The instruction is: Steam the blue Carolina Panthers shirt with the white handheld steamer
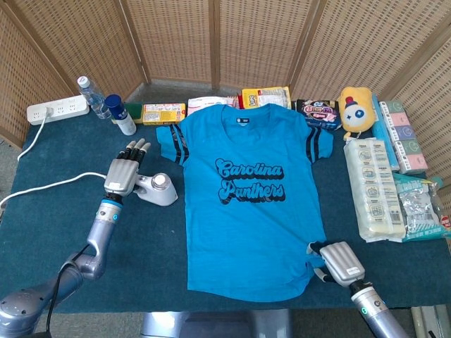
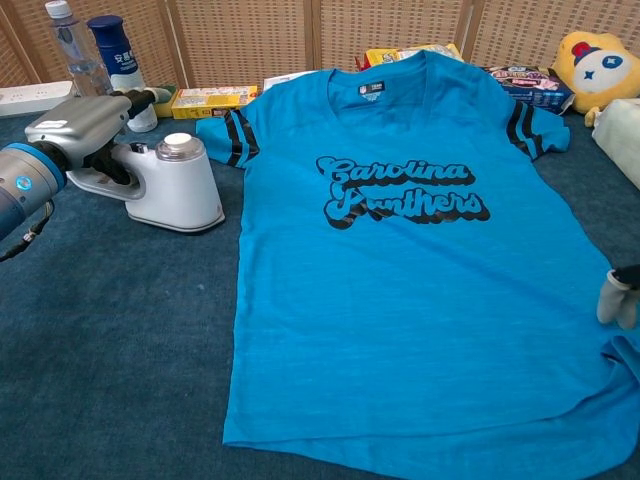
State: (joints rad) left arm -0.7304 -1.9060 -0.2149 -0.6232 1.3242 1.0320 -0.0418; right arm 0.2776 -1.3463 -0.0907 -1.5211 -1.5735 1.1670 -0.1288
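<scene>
Far left: power strip [image 1: 58,109] at the table's back corner, white cord [image 1: 49,184] running forward across the blue cloth [image 1: 141,246]. Water bottle [image 1: 90,96] and blue-capped bottle [image 1: 120,115] stand just beside it. Left hand [image 1: 124,171] lies over the rear of the white handheld steamer [image 1: 156,189], fingers stretched flat and pointing toward the back, not wrapped around the handle; whether the palm actually touches it I cannot tell. Steamer sits on the cloth just left of the shirt, round cap up. Blue Carolina Panthers shirt [image 1: 252,201] lies flat mid-table, front up, collar toward the screen, dark striped sleeves spread, black script across the chest. Hem bunched at the right corner where the right hand [image 1: 340,261] rests, fingers opening to let go of the fabric edge. Snack boxes [image 1: 163,112] line the back edge; yellow plush toy [image 1: 354,108] and packaged goods [image 1: 375,190] crowd the right side. Chest view shows the steamer's cap and base close up; right hand is only a sliver at its edge.
</scene>
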